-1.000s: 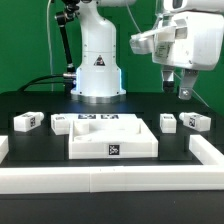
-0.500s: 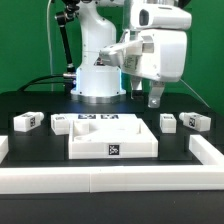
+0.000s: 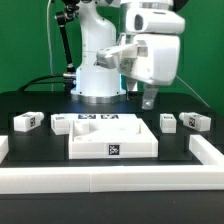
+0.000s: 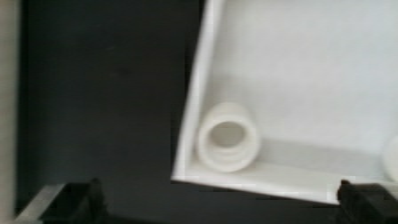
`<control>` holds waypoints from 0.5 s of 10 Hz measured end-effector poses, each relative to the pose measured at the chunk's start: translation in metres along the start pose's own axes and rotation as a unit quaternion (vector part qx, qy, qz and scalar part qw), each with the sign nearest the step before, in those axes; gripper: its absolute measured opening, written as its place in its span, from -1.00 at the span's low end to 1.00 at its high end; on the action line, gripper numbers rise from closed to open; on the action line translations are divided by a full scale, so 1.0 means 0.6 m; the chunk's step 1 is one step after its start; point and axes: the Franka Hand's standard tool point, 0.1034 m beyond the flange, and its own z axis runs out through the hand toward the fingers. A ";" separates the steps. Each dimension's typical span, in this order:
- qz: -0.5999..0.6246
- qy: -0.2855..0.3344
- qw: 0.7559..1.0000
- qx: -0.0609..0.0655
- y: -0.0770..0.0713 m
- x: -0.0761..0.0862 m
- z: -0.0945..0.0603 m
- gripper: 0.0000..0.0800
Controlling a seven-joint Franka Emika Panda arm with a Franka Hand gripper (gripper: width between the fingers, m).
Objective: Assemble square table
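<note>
Gripper (image 3: 148,100) hangs over a corner of the tabletop (image 3: 112,141), jaws wide, nothing held. Leg blocks (image 3: 27,122) sit at the exterior view's left & right of it

Exterior view: bright even light is coming from above, white tabletop (image 3: 95,150) is nearly clipping, black worktop (image 3: 35,145) is swallowing detail, shadows are falling soft and short. Wrist view: whole frame is running soft, tabletop (image 4: 302,90) edges are smearing, faint grey shading is sitting around its round socket (image 4: 228,140), pincer fingers (image 4: 75,200) are showing as dark defocused blobs at the frame edge.
</note>
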 end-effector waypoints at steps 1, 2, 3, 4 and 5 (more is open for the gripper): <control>-0.001 0.003 1.000 -0.005 -0.029 0.004 0.009 0.62; -0.001 0.007 1.000 -0.006 -0.060 0.008 0.020 0.62; 0.000 0.007 1.000 0.002 -0.079 0.009 0.024 0.62; 0.000 0.007 1.000 0.003 -0.084 0.010 0.024 0.62; -0.001 0.007 1.000 0.006 -0.089 0.011 0.026 0.62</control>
